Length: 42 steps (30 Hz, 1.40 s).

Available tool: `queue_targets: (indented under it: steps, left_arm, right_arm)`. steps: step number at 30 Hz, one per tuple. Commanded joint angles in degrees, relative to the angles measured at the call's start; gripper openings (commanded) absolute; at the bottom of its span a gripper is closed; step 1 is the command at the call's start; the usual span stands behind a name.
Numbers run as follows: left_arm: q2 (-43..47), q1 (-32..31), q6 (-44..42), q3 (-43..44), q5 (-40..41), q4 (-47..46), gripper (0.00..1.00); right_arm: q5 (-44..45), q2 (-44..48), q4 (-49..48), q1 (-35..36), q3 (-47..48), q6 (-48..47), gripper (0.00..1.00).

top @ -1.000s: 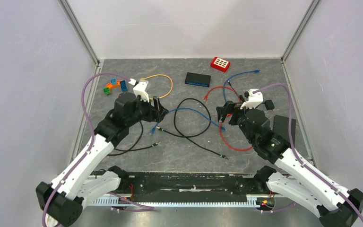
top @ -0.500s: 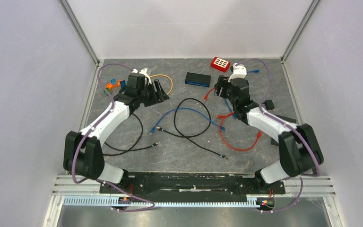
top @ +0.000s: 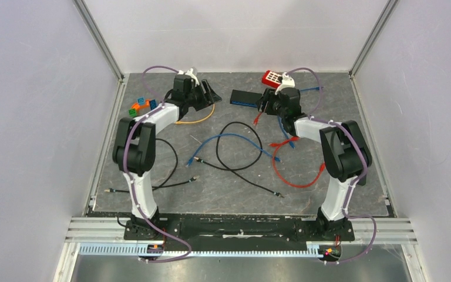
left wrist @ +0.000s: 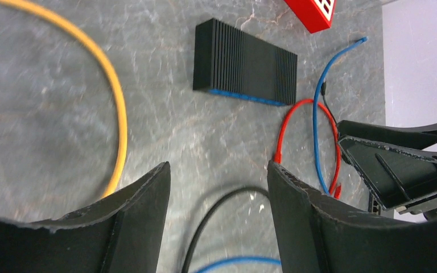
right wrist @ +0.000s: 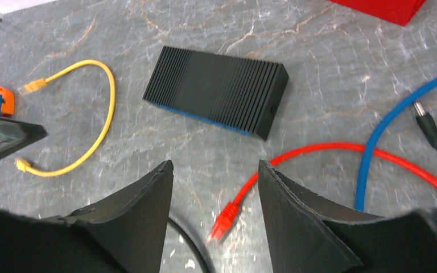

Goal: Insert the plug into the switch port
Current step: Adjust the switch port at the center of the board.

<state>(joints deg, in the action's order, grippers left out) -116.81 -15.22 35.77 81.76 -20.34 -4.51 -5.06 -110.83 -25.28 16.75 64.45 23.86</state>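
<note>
Top external: both arms reach to the far end of the table (top: 329, 194), one on each side of the black switch (top: 246, 98).
Change: a second ago the arms were folded back over the cable tangle at mid-table; since then they have swung forward and now flank the switch.
Left gripper (top: 210, 94): jaws wide apart with nothing between them; it hangs left of the switch, over the yellow cable (top: 202, 114).
Right gripper (top: 264, 104): jaws parted and empty; it sits just right of the switch, above the red cable's end.
Switch: lies flat at the far middle, its blue-edged face turned toward the arms; neither gripper touches it.
Plug: the red plug (right wrist: 223, 219) lies on the table near the switch's right corner, apart from it, showing between the right jaws in the right wrist view; it is not held.
Meaning: the approach looks nearly done, but no plug is picked up, so insertion has not begun. The switch's right end seems the likely pick for the right gripper, and the left may be there to steady the switch.
Containers: none holds anything that I can see. The red box (top: 273, 79) with white squares stands at the far edge; its contents cannot be told. The coloured blocks (top: 142, 106) lie loose at far left.
Other cables: the blue cable (top: 235, 137) and black cable (top: 248, 170) lie slack at mid-table.
</note>
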Motion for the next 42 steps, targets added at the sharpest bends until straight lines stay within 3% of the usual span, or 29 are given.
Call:
queue_targets:
  steps: [1,10,20,28,35,42]
  left_arm:
    - [-8.86,0.11,3.66,9.79,-5.60,-5.96,0.67]
    - [-19.74,0.02,2.67,19.86,-7.60,-5.77,0.66]
    - [-27.09,-0.94,4.36,27.75,-10.80,-6.15,0.66]
    - [-26.71,-2.89,3.38,25.96,-12.11,-6.19,0.63]
    - [-22.26,-4.01,0.07,18.20,-10.78,-6.52,0.61]
    - [-16.25,-4.97,-0.77,9.29,-9.21,-8.67,0.58]
  right_arm:
    - [-2.22,-5.53,-1.98,-1.09,7.69,2.48,0.57]
    - [-0.20,-12.15,-1.16,-1.64,13.39,1.42,0.61]
    - [-1.70,-19.47,-1.79,-1.79,18.51,5.00,0.58]
    - [-4.85,-21.51,-3.88,-2.81,20.41,3.18,0.60]
    - [-11.15,-23.45,-8.76,-3.49,21.64,3.02,0.62]
    - [-14.96,-24.45,-8.77,-3.49,23.62,-0.44,0.52]
